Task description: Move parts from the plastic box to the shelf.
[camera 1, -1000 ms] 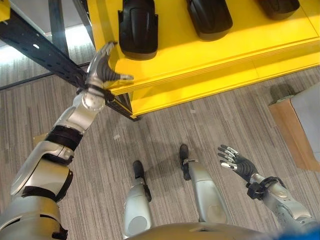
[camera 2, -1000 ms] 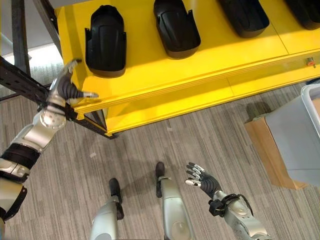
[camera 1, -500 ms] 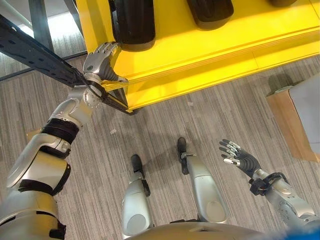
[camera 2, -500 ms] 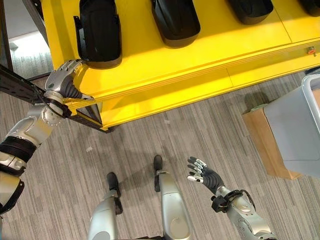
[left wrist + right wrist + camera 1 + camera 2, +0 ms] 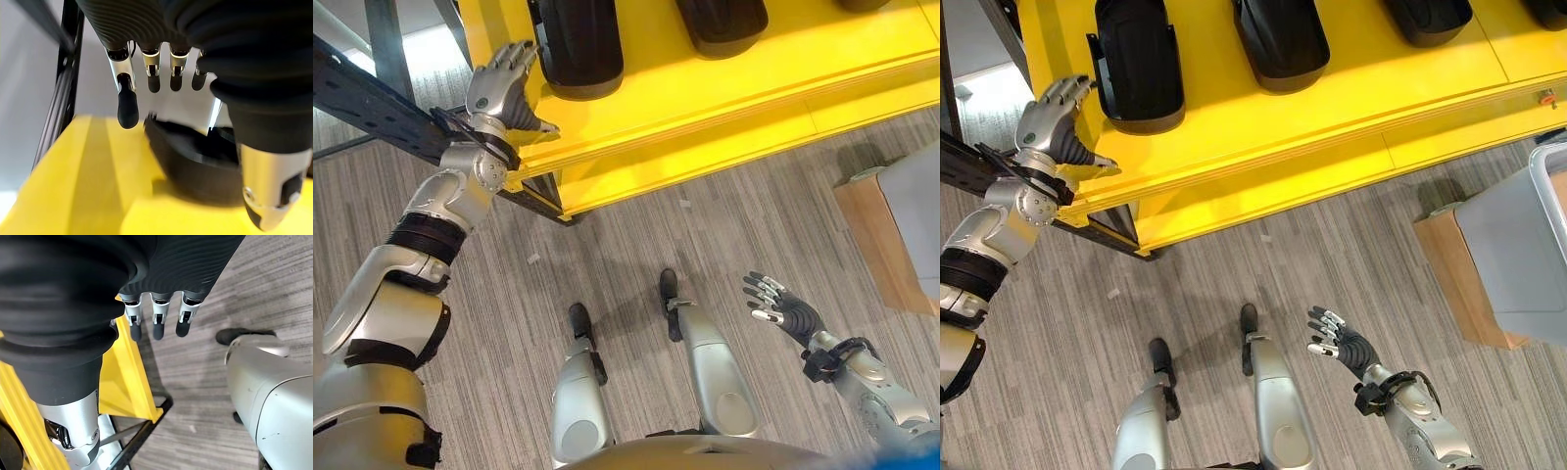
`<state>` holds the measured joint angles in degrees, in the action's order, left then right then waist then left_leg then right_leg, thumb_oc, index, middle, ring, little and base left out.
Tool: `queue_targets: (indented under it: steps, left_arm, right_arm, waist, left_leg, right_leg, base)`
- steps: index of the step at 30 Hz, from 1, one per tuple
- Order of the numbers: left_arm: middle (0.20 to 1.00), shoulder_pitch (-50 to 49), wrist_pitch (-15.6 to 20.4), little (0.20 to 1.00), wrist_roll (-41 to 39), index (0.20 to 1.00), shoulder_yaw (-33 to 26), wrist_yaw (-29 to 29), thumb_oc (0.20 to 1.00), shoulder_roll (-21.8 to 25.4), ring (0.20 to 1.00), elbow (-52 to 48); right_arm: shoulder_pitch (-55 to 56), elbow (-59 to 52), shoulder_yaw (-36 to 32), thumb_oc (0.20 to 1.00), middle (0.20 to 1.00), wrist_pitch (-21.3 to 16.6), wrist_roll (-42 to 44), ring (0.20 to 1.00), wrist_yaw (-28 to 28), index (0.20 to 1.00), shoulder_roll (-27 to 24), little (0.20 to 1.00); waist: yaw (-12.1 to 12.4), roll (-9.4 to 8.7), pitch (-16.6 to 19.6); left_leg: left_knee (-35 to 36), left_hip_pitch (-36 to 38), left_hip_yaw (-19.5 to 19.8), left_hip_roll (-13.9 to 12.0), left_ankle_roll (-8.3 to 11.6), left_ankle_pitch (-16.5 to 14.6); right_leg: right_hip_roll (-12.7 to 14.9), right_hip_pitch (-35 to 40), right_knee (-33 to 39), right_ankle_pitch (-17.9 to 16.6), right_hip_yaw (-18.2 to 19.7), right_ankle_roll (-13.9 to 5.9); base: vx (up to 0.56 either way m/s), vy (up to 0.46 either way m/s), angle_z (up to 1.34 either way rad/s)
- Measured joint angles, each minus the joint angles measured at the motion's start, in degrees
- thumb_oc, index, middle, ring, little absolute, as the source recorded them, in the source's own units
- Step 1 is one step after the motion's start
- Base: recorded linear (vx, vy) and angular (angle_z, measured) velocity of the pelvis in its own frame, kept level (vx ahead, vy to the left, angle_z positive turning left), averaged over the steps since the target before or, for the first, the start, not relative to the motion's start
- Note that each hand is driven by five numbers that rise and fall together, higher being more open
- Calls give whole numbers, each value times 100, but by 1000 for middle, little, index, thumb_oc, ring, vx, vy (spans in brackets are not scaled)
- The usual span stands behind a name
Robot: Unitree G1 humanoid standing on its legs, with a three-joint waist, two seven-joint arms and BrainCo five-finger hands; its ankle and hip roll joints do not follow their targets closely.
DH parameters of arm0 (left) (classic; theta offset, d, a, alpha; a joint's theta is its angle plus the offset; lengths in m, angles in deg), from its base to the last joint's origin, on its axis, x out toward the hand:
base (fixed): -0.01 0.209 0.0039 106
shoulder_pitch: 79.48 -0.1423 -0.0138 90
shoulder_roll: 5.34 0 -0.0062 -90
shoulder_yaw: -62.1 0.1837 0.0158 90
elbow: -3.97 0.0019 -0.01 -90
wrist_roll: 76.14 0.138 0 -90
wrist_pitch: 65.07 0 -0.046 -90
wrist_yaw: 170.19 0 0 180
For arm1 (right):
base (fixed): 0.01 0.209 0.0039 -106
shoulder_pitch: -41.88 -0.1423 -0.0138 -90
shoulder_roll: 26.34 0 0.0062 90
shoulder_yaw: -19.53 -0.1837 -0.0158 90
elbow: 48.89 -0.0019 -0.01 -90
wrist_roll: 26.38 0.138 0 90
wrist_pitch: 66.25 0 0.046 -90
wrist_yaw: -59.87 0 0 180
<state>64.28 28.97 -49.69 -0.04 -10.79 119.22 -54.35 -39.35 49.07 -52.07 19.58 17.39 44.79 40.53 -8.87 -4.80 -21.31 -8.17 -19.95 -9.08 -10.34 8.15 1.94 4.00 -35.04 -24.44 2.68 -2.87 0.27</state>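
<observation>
shelf: yellow shelf (image 5: 1332, 108) across the far side, its front edge running left to right; dark frame post (image 5: 372, 88) at its left end
floor: grey striped carpet (image 5: 1263, 274) between robot and shelf
box: grey plastic box (image 5: 1528, 264) at far right, sitting on a brown board (image 5: 1445, 264); inside not visible, so can't tell how many parts are left
parts: black moulded parts lie in a row on the shelf, spaced apart; leftmost part (image 5: 1136, 64) sits near the shelf's left end, next part (image 5: 1281, 39) to its right, more further right cut off by the frame
left robot hand: left robot hand (image 5: 501, 86) raised at the shelf's left front corner, just beside the leftmost part; fingers straight and spread, holding nothing; wrist view shows fingertips (image 5: 128, 110) apart from the part (image 5: 195, 161), not touching
why: judged that this part is already set down, hand loose beside it
right robot hand: right robot hand (image 5: 1337, 343) low on the right, over the floor, well apart from the box and shelf; fingers relaxed and spread, empty, idle
writing: none readable on shelf, parts or box
next: judged another trip to the box for a part
</observation>
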Motion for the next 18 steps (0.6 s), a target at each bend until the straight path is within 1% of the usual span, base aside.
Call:
queue_targets:
  steps: [4,7,18]
  left_arm:
    - [1000,-100,10,1000,112,1000,-99,-9,1000,15,1000,-224]
    - [1000,-89,9,1000,233,1000,-92,-49,1000,15,1000,-223]
    - [1000,-78,-8,1000,239,1000,-73,-62,1000,-80,1000,-234]
  right_arm:
    - [-9,-9,0,1000,1000,0,1,1000,9,1000,2,1000]
    - [-8,-9,3,1000,1000,0,0,1000,10,1000,1,1000]
    - [-5,-13,3,1000,1000,0,-3,1000,64,1000,1,1000]
  waist:
    - [45,0,0]
    - [33,-1,1]
    - [-26,-23,14]
  left_leg:
    - [-6,-1,6,1,-1,-1]
    - [-5,-2,8,2,-1,-1]
    - [-11,-2,8,3,-4,-6]
  right_leg:
    - [2,1,-5,0,0,1]
    - [3,2,-4,0,0,1]
    - [3,3,-4,1,1,0]
  base:
    - [0,0,0]
    - [0,0,0]
    - [0,0,0]
